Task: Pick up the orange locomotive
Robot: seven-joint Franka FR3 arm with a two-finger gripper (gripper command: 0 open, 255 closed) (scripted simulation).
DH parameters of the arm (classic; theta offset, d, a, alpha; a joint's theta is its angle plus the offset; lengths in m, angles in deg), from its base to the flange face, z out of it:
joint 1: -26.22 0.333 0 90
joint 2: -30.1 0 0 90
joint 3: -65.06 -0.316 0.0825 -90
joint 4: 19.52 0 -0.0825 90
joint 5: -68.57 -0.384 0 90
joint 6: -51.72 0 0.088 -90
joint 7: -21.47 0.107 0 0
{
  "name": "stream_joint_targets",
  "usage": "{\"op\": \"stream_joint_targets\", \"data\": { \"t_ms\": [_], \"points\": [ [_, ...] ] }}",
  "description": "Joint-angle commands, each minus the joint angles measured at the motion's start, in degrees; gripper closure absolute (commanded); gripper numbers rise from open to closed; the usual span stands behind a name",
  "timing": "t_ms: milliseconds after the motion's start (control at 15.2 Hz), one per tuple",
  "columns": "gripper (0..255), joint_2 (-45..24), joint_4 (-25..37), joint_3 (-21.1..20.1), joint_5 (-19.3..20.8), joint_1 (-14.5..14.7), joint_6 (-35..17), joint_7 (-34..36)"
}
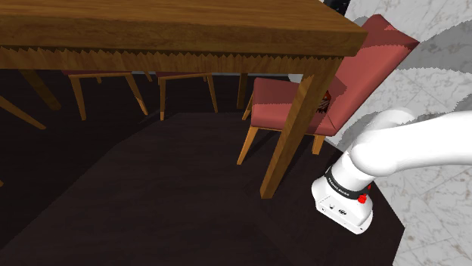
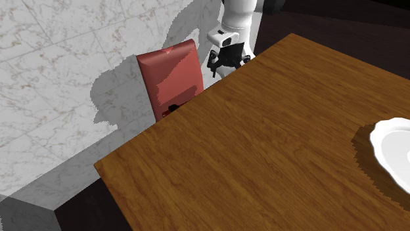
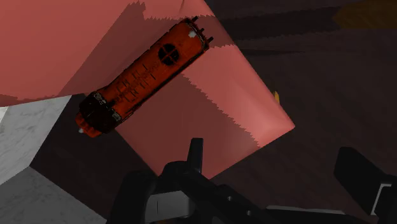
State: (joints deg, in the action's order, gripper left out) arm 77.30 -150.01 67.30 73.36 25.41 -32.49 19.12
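Observation:
The orange locomotive [image 3: 143, 76] stands upright on a red chair seat [image 3: 210, 108], a long orange body with black ends and a black round mark. My gripper [image 3: 273, 175] is open above the seat, off to one side of the locomotive and not touching it. Its black fingers [image 3: 194, 159] stand wide apart with nothing between them. In the second exterior view the gripper [image 2: 228, 63] hangs beside the red chair back [image 2: 172, 72], just past the table's far edge. A small dark piece of the locomotive [image 1: 327, 100] peeks from behind the table leg in the shoulder view.
A wooden table [image 2: 276, 138] stands close over the chair, and its leg [image 1: 291, 136] stands right in front of the seat. A white plate [image 2: 394, 154] sits on the table's right end. A marbled wall [image 2: 59, 72] is behind the chair. More chair legs [image 1: 79, 98] stand under the table on the dark floor.

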Motion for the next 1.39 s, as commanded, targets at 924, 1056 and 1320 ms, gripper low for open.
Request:
{"op": "stream_joint_targets", "data": {
  "t_ms": [924,1056,1320],
  "points": [
    [0,-6.47,-14.75,9.59,4.32,-12.75,-21.35,11.95],
    [0,-8.01,-16.38,11.09,4.90,-14.60,-24.55,13.58],
    [0,-10.54,-18.98,13.26,5.70,-17.05,-29.71,15.69]
  ]
}}
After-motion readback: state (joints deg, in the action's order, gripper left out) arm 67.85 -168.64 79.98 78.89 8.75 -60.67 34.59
